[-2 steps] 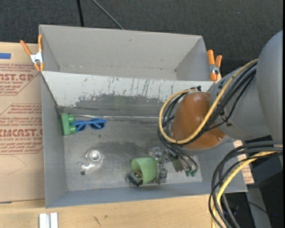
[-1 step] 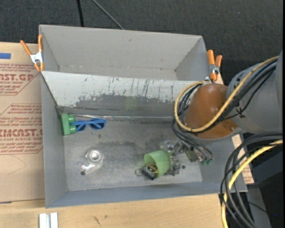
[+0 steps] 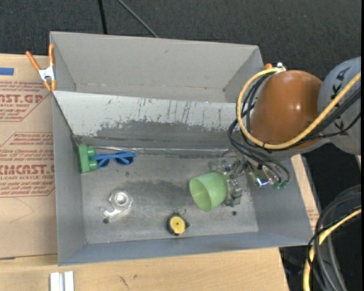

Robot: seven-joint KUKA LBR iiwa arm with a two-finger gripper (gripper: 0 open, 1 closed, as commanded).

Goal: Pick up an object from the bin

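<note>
Even, moderate light, soft shadows, dull sheen on bin wall (image 3: 158,111)

Item 1: green plastic block (image 3: 86,158), left of the frame at mid-height, with blue toy sunglasses (image 3: 118,158) lying flat just to its right, the near end touching the block and the lenses pointing toward the centre of the frame. Item 2: pale silvery piece (image 3: 118,202), rounded with a hollow in its middle, lower left of the frame, below the sunglasses and apart from them. Item 3: round yellow piece (image 3: 177,225) with a dark edge, small, lower centre of the frame, lying alone to the right of the silvery piece.
</note>
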